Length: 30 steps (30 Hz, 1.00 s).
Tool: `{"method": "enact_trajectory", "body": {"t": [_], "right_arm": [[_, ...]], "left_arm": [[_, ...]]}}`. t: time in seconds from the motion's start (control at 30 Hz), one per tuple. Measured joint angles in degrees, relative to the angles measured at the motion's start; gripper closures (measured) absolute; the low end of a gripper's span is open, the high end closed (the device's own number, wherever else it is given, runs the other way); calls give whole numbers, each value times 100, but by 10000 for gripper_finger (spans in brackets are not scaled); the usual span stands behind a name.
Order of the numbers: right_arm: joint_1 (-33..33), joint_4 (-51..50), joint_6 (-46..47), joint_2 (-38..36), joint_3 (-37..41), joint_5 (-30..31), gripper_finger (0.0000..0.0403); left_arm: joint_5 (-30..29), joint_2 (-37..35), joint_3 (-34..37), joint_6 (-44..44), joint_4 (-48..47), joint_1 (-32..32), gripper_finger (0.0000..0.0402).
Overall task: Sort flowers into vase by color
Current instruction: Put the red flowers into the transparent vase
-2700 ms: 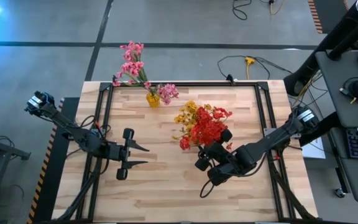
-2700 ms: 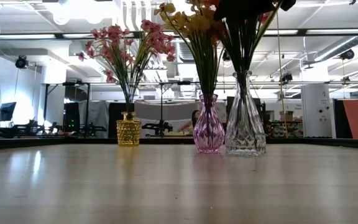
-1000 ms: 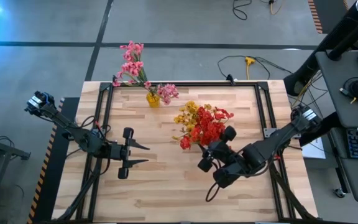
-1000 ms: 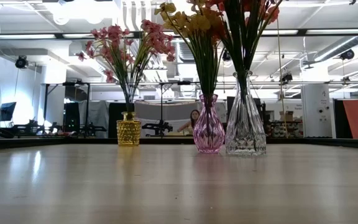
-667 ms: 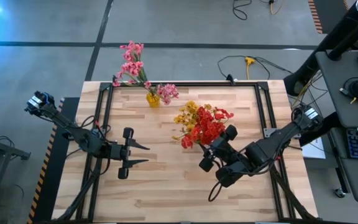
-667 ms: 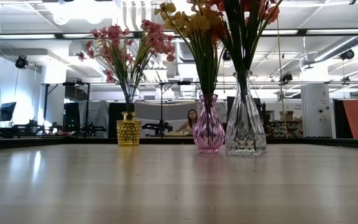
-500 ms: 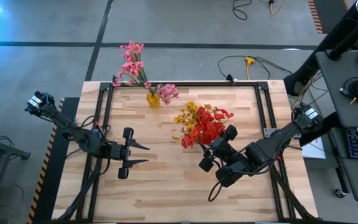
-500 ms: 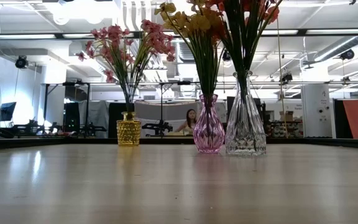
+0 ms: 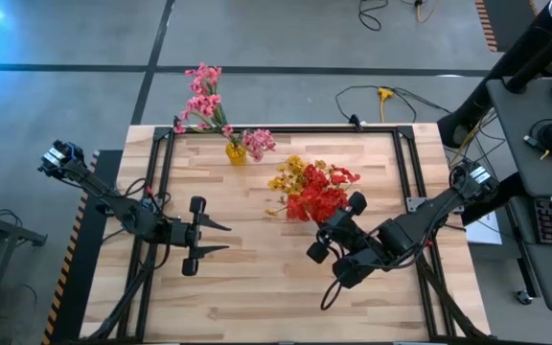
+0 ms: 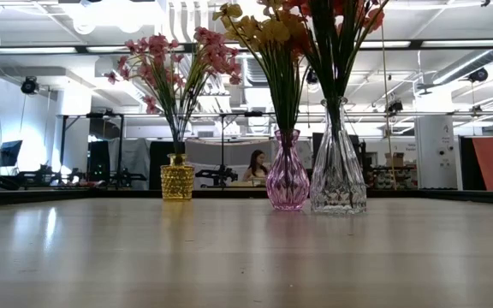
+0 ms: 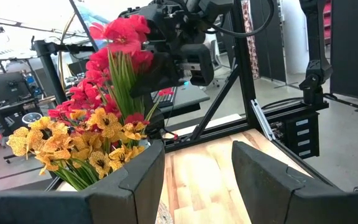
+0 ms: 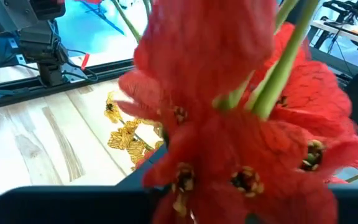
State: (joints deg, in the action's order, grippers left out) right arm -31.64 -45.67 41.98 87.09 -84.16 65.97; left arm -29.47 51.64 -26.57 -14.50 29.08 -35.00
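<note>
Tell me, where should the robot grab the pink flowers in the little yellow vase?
Probably the bare green stems just above the mouth of the yellow vase, coming from the side. The pink flowers fan out wide and look soft, while the stems bunch together and stand nearly upright there. The open left gripper waits on that half of the table.

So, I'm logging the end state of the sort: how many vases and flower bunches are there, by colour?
Vases:
yellow vase: 1
pink vase: 1
clear vase: 1
Flower bunches:
pink flowers: 1
yellow flowers: 1
red flowers: 1
Total: 3 vases, 3 bunches, 6 things.
</note>
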Motion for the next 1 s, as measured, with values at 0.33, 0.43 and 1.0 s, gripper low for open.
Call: {"method": "enact_trajectory", "body": {"t": [0.33, 0.43, 1.0], "right_arm": [[0, -30, 19, 2, 4, -8, 364], [0, -126, 120, 15, 9, -39, 364], [4, -206, 480, 24, 228, -150, 364]], "left_arm": [[0, 0, 0, 0, 1, 0, 231], [0, 0, 0, 0, 2, 0, 231], [0, 0, 0, 0, 4, 0, 231]]}}
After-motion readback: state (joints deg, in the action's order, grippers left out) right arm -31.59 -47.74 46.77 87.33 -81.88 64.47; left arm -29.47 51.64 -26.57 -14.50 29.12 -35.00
